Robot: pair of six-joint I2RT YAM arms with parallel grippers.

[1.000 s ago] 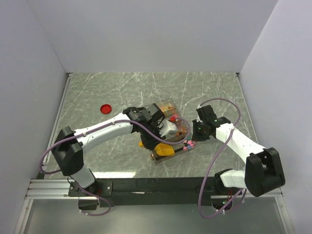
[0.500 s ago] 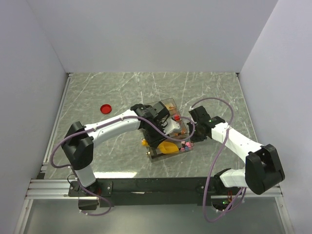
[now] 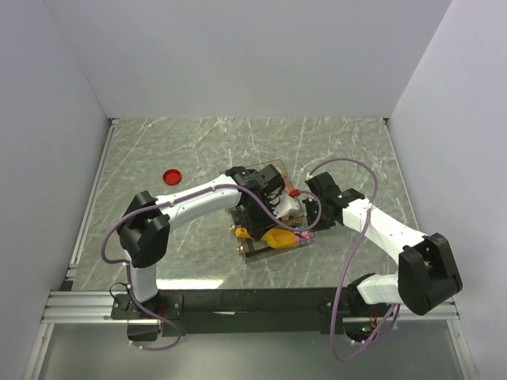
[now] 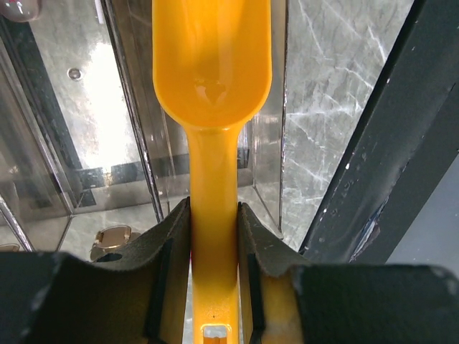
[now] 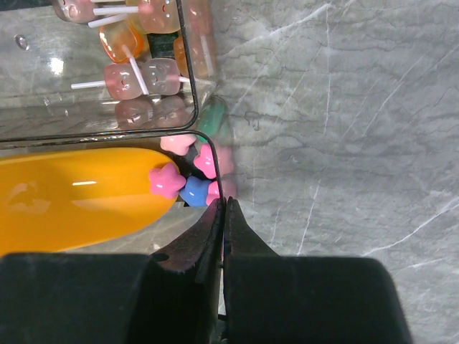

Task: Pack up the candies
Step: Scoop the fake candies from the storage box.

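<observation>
A clear plastic box (image 3: 265, 171) with compartments sits mid-table. My left gripper (image 3: 257, 212) (image 4: 214, 229) is over it, shut on the handle of a yellow scoop (image 3: 276, 237) (image 4: 212, 79) whose bowl looks empty. At the box's near right corner lie a few small pink and blue candies (image 3: 302, 235) (image 5: 188, 179), touching the scoop's tip (image 5: 72, 201). My right gripper (image 3: 311, 224) (image 5: 226, 208) is shut on the thin clear wall of the box right beside them. More pink and orange sweets on sticks (image 5: 136, 75) lie in the neighbouring compartment.
A flat round red lid (image 3: 172, 176) lies on the marble table to the left of the box. White walls close in the table on three sides. The right arm's purple cable (image 3: 356, 237) loops beside the box.
The left arm has carried the scoop rightward and forward into the box. The right gripper moved in to the box's corner and shut on its wall; the box shifted slightly.
</observation>
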